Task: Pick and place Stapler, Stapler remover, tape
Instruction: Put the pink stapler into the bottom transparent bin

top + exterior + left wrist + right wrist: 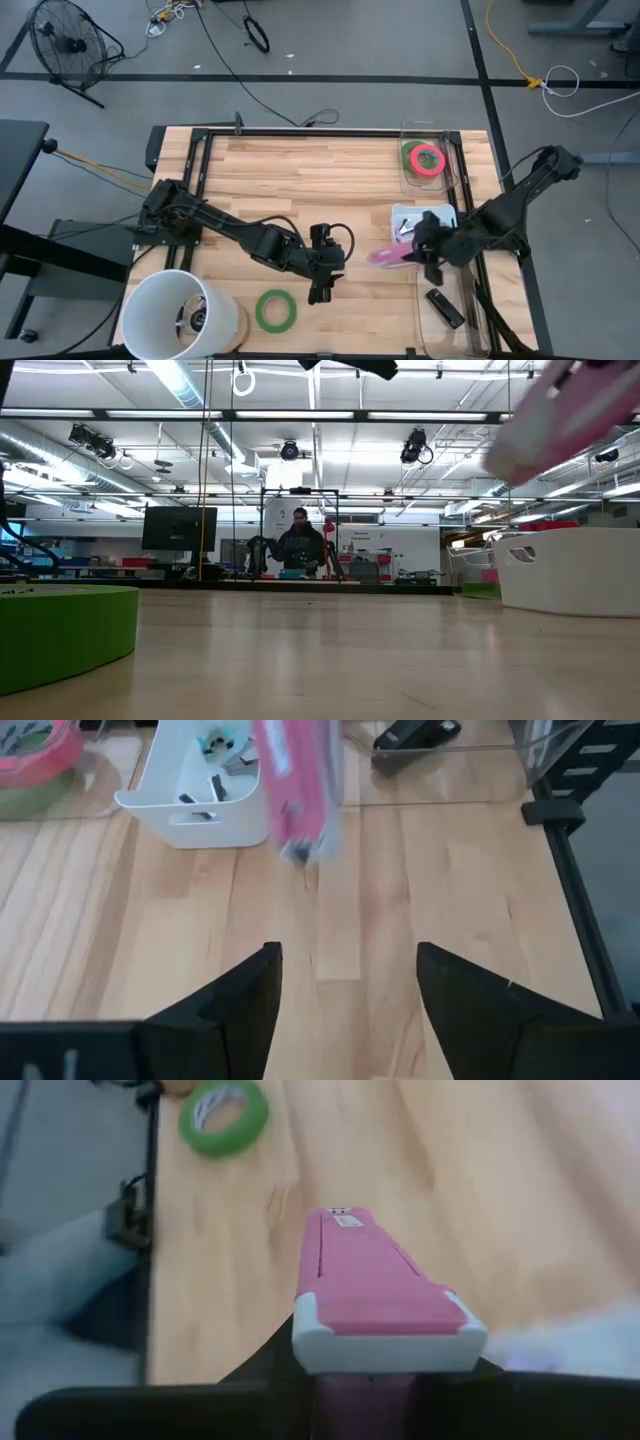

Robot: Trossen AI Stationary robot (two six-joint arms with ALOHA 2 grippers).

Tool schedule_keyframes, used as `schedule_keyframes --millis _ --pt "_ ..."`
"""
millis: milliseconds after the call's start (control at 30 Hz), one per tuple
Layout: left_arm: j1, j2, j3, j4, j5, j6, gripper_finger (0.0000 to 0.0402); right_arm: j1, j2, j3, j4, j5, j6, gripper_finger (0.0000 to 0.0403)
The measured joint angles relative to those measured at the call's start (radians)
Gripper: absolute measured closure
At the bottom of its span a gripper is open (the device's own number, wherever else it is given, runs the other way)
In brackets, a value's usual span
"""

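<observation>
My right gripper (418,252) is shut on a pink stapler (385,257) with a white end, held in the air left of a white bin (440,213). The left wrist view shows the stapler (295,790) hanging ahead of my left gripper (345,955), which is open with nothing between its fingers, at the table's middle near its front edge (320,292). One green tape roll (275,310) lies flat on the table near the front edge. A red-pink roll on a green one (425,158) lies in a clear box at the far right. Small tools (215,745) lie in the bin. My right gripper holds the stapler by its white-capped end (390,1338). The stapler's own body hides the fingers there. The fingers come from the table's right, slanting down, and the stapler sticks out ahead along them toward the left (345,1230). It is lifted clear of the table.
A black stapler (445,307) lies in a clear tray at the front right. A large white cylinder (180,315) stands at the front left corner. A dark frame (200,150) runs round the table's edges. Bare wood lies between the two grippers and toward the far side.
</observation>
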Motion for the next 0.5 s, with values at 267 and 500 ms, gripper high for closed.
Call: schedule_keyframes --millis 267,500 --pt "0.000 0.000 0.000 -0.003 0.000 0.000 0.0170 0.028 -0.136 0.001 -0.100 -0.209 0.291 0.0323" --pt "0.000 0.000 0.000 -0.004 0.000 -0.001 0.0170 0.030 -0.166 0.002 -0.257 -0.411 0.592 0.0323"
